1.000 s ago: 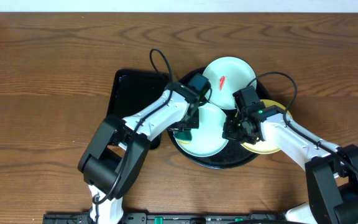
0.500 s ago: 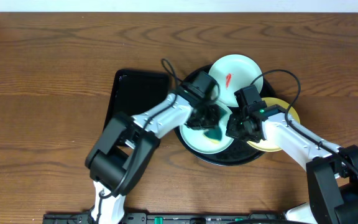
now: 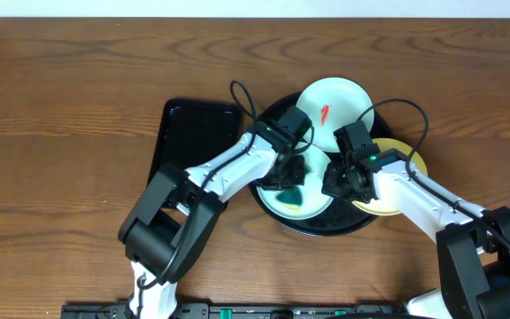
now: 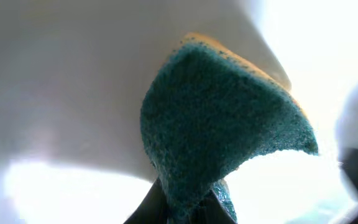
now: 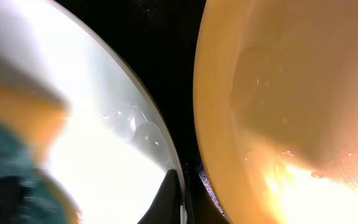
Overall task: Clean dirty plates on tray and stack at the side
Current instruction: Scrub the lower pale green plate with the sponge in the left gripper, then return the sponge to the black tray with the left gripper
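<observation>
The round black tray (image 3: 326, 225) holds three plates. A pale blue-green plate (image 3: 306, 209) lies at its front left. My left gripper (image 3: 289, 171) is shut on a green and yellow sponge (image 4: 222, 130) and presses it on this plate. My right gripper (image 3: 335, 182) is shut on this plate's right rim (image 5: 157, 155). A second pale blue-green plate (image 3: 339, 96) with a red smear (image 3: 324, 112) lies at the back. A pale yellow plate (image 3: 395, 152) lies at the right, also in the right wrist view (image 5: 291, 106).
A rectangular black tray (image 3: 189, 142) lies left of the round tray, under my left arm. Bare wooden table (image 3: 60, 115) surrounds both trays. Cables loop above both wrists.
My left gripper has swept the sponge from the plate's left side across to its middle. My right gripper has stayed at the plate's right rim.
</observation>
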`<state>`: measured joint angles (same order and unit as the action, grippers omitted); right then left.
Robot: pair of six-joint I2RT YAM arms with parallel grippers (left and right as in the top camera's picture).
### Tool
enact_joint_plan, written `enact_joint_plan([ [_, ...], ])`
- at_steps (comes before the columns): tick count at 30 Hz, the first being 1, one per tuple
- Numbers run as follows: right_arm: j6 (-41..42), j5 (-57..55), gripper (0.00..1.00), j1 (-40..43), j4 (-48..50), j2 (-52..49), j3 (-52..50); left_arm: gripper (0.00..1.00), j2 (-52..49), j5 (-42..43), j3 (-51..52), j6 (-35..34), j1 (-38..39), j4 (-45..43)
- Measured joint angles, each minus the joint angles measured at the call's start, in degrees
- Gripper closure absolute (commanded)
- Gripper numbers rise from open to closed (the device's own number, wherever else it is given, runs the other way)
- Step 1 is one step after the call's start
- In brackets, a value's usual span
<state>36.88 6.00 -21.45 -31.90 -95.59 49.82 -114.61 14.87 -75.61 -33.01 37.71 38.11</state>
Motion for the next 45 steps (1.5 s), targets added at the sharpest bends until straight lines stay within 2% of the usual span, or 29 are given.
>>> enact_joint_plan([
  [4, 0.00, 0.48, 0.99, 0.00, -0.13, 0.00, 0.00, 0.92, 0.52, -11.15, -1.01, 0.04, -0.20, 5.27],
  [7, 0.04, 1.81, 0.99, -0.13, -0.15, 0.00, 0.00, 0.92, 0.48, -16.92, -1.53, 1.03, -0.02, 5.97],
  [10, 0.15, 2.86, 0.99, -0.17, -0.17, 0.00, 0.00, 0.92, 0.35, -20.37, -1.86, 2.34, 0.07, 6.34],
  [20, 0.17, 2.49, 0.99, -0.15, -1.11, 0.00, 0.09, 0.92, -1.51, -27.02, -11.45, 3.56, 0.74, 19.17],
  [24, 0.04, 1.05, 0.99, -0.13, -1.49, 0.00, 0.26, 0.92, 0.02, -27.17, -12.83, 3.89, 0.07, 19.89],
  [29, -2.58, 0.66, 0.99, -0.13, -1.20, 0.00, 0.26, 0.92, 6.51, -25.94, -12.83, 4.42, -2.84, 22.82],
  [32, -5.51, 0.46, 0.95, -0.11, -1.07, 0.00, 0.26, 0.92, 11.34, -25.27, -12.94, 4.57, -6.93, 25.29],
  [34, -7.74, 0.24, 0.99, -0.11, -0.87, 0.00, 0.24, 0.92, 13.22, -24.11, -13.05, 5.05, -10.25, 25.55],
  [42, -14.25, 1.36, 0.99, 0.04, -2.38, 0.09, 1.29, 0.92, 12.81, -14.56, -6.86, 11.39, -20.24, 20.90],
  [44, -15.08, 0.28, 0.99, 0.04, -6.27, 0.70, 3.13, 0.84, 12.52, -12.66, -4.31, 12.59, -21.68, 20.65],
  [45, -15.61, -0.37, 0.99, 0.02, -7.65, 1.36, 4.20, 0.77, 12.46, -12.09, -3.58, 12.98, -22.32, 20.76],
])
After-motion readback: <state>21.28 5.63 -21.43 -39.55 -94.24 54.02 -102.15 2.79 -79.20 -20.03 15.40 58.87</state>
